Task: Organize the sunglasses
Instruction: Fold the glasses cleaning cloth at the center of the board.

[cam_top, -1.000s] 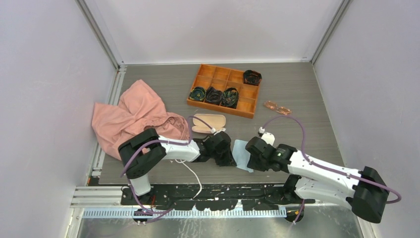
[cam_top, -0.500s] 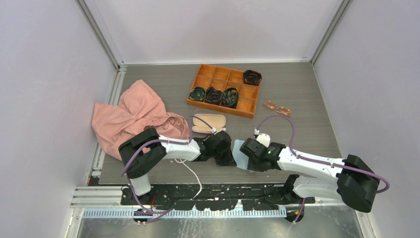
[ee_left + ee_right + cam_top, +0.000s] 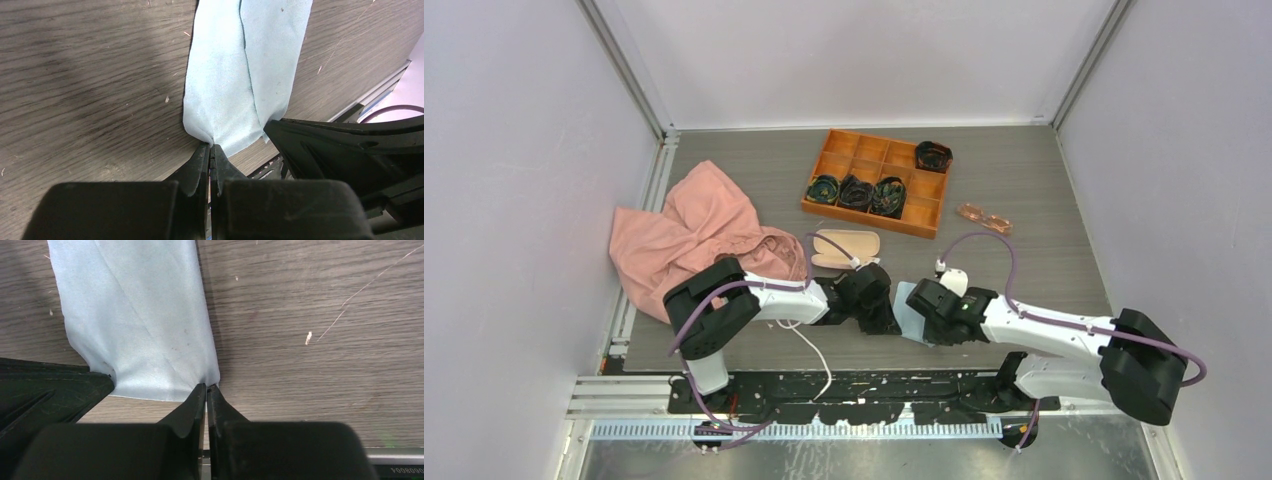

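The sunglasses [image 3: 984,216], with pinkish-orange lenses, lie on the table right of the tray, far from both grippers. The pink hard case [image 3: 846,246] lies open just behind the left gripper. A light blue cloth [image 3: 910,301] lies folded between the two grippers; it also shows in the left wrist view [image 3: 240,75] and in the right wrist view [image 3: 135,315]. My left gripper [image 3: 211,147] is shut on the cloth's near left corner. My right gripper [image 3: 206,387] is shut on its near right corner.
An orange compartment tray [image 3: 924,214] with several dark rolled items stands at the back middle. A pink garment [image 3: 689,230] is heaped at the left. The table's near edge and a metal rail [image 3: 824,385] run just below the grippers.
My right gripper has closed on the cloth. The left arm has stayed in place.
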Robot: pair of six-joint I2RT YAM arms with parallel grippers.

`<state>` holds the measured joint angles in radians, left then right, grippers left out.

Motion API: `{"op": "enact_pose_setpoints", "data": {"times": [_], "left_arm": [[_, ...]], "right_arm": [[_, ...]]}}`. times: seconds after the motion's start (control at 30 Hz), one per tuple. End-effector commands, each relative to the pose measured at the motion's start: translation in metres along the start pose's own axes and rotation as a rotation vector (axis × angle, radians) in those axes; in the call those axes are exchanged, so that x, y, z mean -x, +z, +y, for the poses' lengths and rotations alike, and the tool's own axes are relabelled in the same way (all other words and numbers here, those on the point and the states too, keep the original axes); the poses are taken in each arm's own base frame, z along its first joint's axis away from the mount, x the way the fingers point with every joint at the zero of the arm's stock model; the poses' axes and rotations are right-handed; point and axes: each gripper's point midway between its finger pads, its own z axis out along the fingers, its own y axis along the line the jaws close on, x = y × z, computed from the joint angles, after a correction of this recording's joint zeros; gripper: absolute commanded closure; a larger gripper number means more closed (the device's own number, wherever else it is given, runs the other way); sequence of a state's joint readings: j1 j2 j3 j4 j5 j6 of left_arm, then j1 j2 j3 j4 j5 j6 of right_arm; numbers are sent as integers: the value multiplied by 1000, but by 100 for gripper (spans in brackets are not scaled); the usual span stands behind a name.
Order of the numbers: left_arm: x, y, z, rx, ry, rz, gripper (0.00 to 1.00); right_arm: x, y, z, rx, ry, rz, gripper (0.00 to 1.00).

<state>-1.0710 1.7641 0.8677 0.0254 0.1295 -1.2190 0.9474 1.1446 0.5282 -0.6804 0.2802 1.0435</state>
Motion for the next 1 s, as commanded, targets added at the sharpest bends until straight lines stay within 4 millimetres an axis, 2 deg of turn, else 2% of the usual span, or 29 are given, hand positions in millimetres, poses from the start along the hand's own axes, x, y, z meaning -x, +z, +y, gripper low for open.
{"op": "enact_pose_setpoints", "data": {"times": [0.0,0.03,0.17,0.43,0.5,0.67,0.8,0.97], "left_arm": [[1,4,16,61,16,3,99],[2,3,16,62,15,0,99],[5,0,19,63,12,-8,99],[12,-10,24,77,8,-46,99],[15,-11,28,97,5,-56,99],[17,-13,41,137,-13,-70,99],[16,-17,50,150,-28,-79,99],[13,-18,51,147,-31,-72,100]], "right_arm": [[-2,12,-8,-51,-9,-14,95],[-2,12,-9,-57,-8,-15,98],[3,6,-4,-31,16,-34,99],[33,-29,5,56,92,-143,99],[33,-27,2,56,130,-152,99],[12,-8,-13,48,247,-115,100],[4,-2,-19,62,310,-106,99],[3,-3,-24,55,328,-109,91]]}}
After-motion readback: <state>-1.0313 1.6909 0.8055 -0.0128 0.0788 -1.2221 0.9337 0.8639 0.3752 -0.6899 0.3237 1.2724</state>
